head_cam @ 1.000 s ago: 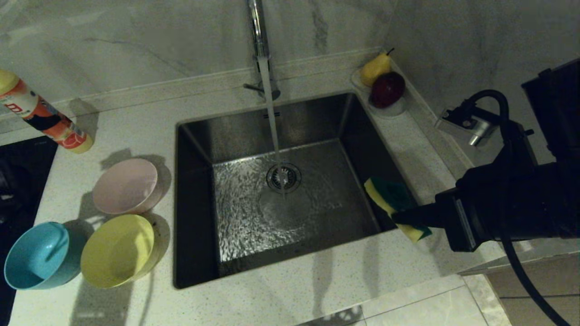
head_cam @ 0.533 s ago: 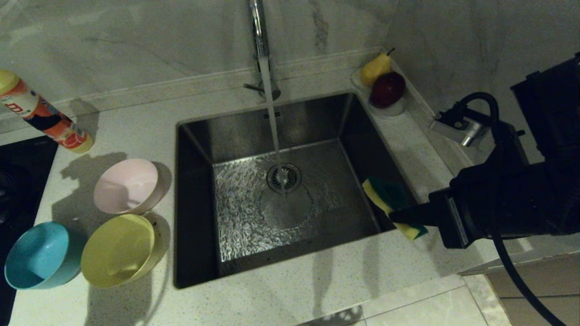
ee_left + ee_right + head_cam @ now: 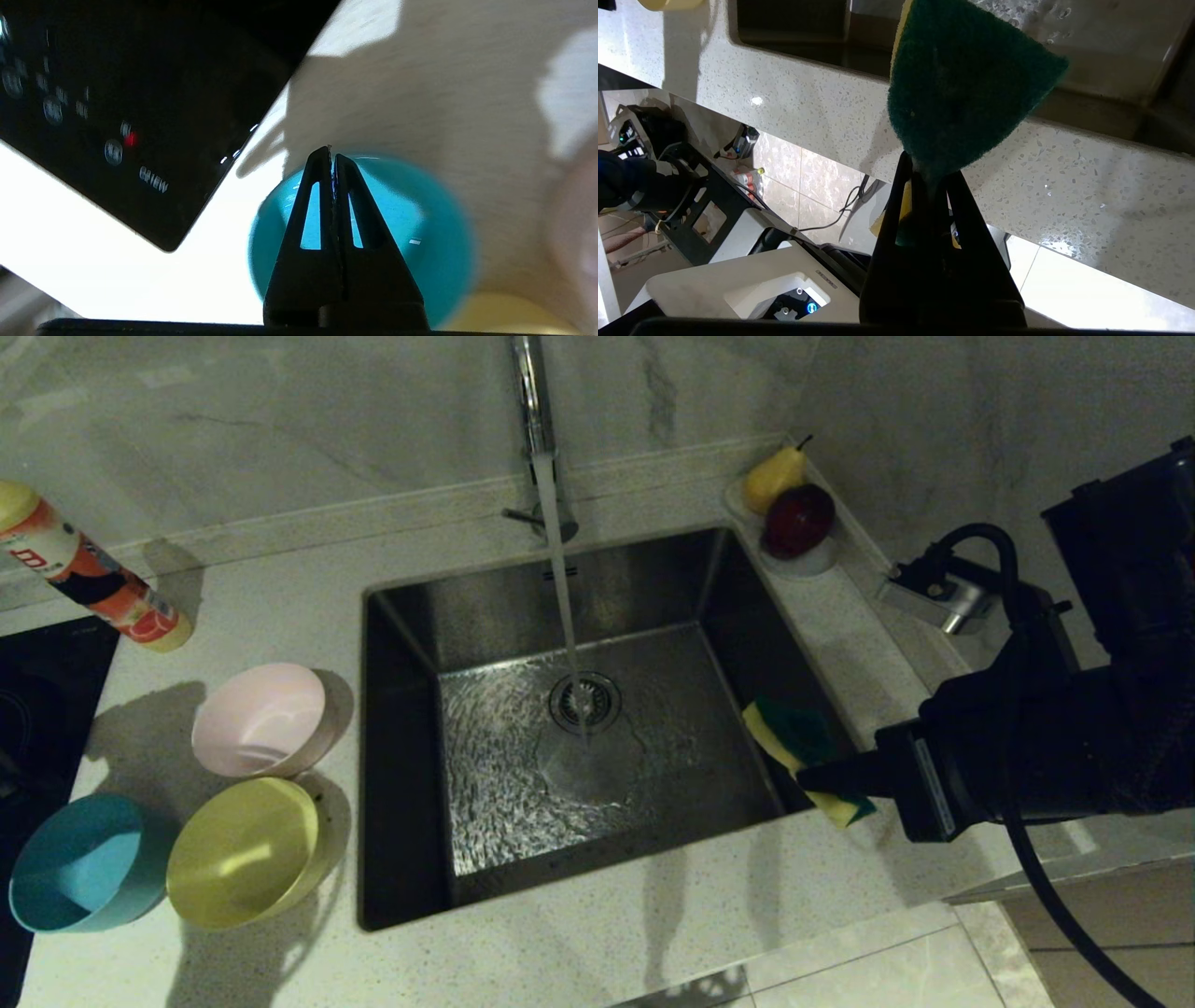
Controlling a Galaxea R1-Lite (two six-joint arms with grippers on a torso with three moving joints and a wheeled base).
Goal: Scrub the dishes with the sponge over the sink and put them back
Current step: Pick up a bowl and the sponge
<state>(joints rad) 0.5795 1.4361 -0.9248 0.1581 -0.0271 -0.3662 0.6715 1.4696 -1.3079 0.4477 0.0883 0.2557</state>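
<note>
head view shows the right gripper [image 3: 822,777] at the right edge of the sink [image 3: 401,616], clamped on the sponge [image 3: 794,733], which sticks out over the basin's right wall with its green face up. right wrist view confirms the grip: the sponge [image 3: 966,84] is pinched at one corner between the black fingers [image 3: 896,210]. water runs from the faucet [image 3: 530,392] onto the drain. the 3 dishes sit on the counter left of the sink: the pink bowl [image 3: 261,719] nearest the wall, the yellow bowl [image 3: 245,852] in front of it, the blue bowl [image 3: 77,861] farthest left. none has been lifted yet. the left gripper [image 3: 332,161] appears only in the left wrist view, its fingers pressed together with nothing between them, hovering over the blue bowl [image 3: 397,219] beside the black cooktop [image 3: 117,93]. i judge the step in hand to be fetching the first dish, most likely the blue one. the next move calls for the left fingers to part, straddle the bowl's rim, close, then carry it over the basin to meet the sponge. a thin plastic rim could slip or tip in a pinch grip.
</note>
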